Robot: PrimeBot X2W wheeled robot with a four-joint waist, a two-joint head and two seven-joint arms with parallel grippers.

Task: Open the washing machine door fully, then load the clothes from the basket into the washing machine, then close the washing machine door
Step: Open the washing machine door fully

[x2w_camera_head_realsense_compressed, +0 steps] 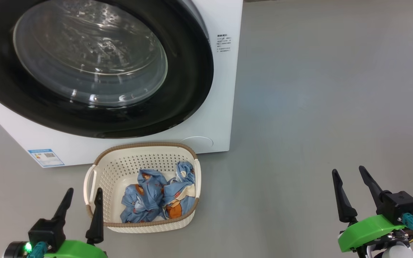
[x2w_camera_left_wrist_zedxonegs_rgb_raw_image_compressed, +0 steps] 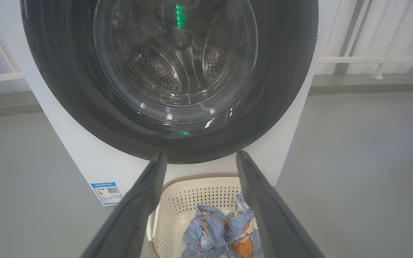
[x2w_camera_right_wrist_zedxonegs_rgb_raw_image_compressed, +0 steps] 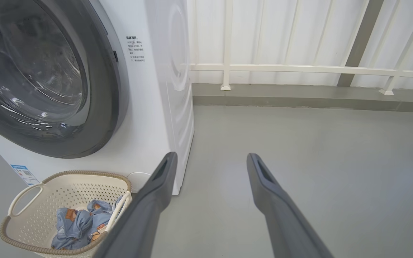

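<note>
The head view cuts off the top and left of the washing machine door (x2w_camera_head_realsense_compressed: 192, 71), so its full circle is not seen. The left wrist view cuts off its top as well. Through the glass the steel drum (x2w_camera_left_wrist_zedxonegs_rgb_raw_image_compressed: 163, 71) shows dimly behind reflections and a green glint. The small print on the front of the washing machine (x2w_camera_head_realsense_compressed: 221, 118) and on the blue label (x2w_camera_head_realsense_compressed: 46, 157) is too small to read. The clothes (x2w_camera_head_realsense_compressed: 156, 197) lie crumpled, and how many pieces there are cannot be told.

The basket (x2w_camera_head_realsense_compressed: 145, 147) stands on the grey floor (x2w_camera_head_realsense_compressed: 317, 107) just in front of the machine, below the door. It is at about 2 o'clock from the left gripper (x2w_camera_head_realsense_compressed: 85, 190). That gripper's inner finger crosses the basket's near left corner in the head view, and whether it touches cannot be told. From the right gripper (x2w_camera_head_realsense_compressed: 348, 169) the basket is well apart at 9 o'clock and the door is at about 10 o'clock. Both grippers have their fingers spread wide and hold nothing.

The door lies flat against the machine front with its glass facing the robot. The basket stands upright with its mouth up and its handles at 9 and 3 o'clock. Its long axis is hard to judge. The clothes are heaped toward its near right, at about 5 o'clock inside it. Both grippers' fingers point toward 12 o'clock.
</note>
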